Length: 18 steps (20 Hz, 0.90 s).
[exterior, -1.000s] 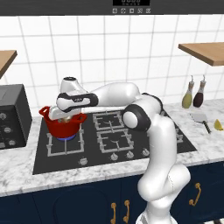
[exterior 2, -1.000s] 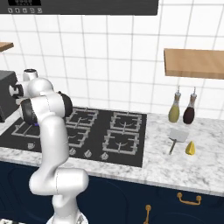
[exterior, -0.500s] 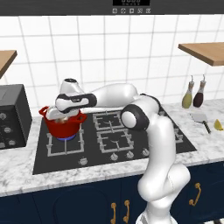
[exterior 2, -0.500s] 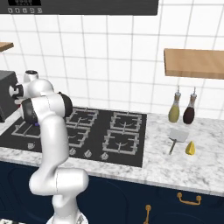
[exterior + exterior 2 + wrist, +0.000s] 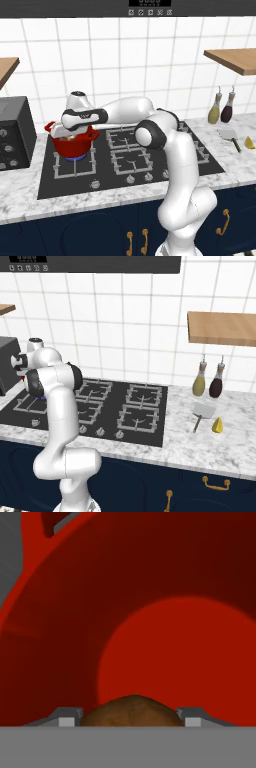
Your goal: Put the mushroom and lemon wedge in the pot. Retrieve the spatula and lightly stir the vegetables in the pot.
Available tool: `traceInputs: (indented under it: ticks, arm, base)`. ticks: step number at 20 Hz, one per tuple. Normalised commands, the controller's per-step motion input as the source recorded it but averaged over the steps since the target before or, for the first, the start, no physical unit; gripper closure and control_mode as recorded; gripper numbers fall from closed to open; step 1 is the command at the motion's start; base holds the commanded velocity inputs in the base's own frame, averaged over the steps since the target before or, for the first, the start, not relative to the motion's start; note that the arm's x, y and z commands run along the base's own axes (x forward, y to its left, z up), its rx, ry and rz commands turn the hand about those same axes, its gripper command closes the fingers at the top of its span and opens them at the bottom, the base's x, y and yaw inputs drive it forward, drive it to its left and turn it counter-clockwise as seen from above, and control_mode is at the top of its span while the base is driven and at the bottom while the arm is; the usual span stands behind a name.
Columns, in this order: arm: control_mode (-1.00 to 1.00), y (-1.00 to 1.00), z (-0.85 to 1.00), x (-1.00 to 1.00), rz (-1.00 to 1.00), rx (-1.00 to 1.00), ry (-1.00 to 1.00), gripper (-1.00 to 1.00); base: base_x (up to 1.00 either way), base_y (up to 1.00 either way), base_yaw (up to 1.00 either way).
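jaws (image 5: 128,721) parted slightly wider than before, mushroom (image 5: 131,711) between them, over red pot (image 5: 150,612) interior

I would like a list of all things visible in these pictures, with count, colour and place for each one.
pot: one, glossy red, on the left burner of the hob.
mushroom: one, brown, between the fingertips, inside the pot.
lemon wedge: one, yellow, on the counter right of the hob.
spatula: one, grey blade with dark handle, beside the lemon wedge.
bottles: two, one olive and one dark, by the wall.
hob: one, black, in the marble counter.
shelves: two, wood, on the left and right of the wall.
gripper: one, white arm, over the pot, whether it grips is unclear.
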Motion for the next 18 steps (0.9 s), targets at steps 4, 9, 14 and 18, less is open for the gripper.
traceInputs:
  ticks: [4, 9, 14, 18]
  arm:
    - [-1.0, 0.0, 0.01, 0.0, 0.0, 0.0, 0.0, -1.0]
    - [-1.0, -0.01, 0.2, 0.0, 0.0, 0.0, -0.01, -1.0]
    - [-1.0, -0.15, 0.44, -0.02, 0.0, 0.0, -0.04, -1.0]
    - [-1.0, -0.57, 0.47, -0.36, 0.0, 0.04, -0.06, -1.0]
  base:
    - [0.0, 0.0, 0.0]
    - [0.0, 0.0, 0.0]
    - [0.0, 0.0, 0.0]
    - [0.0, 0.0, 0.0]
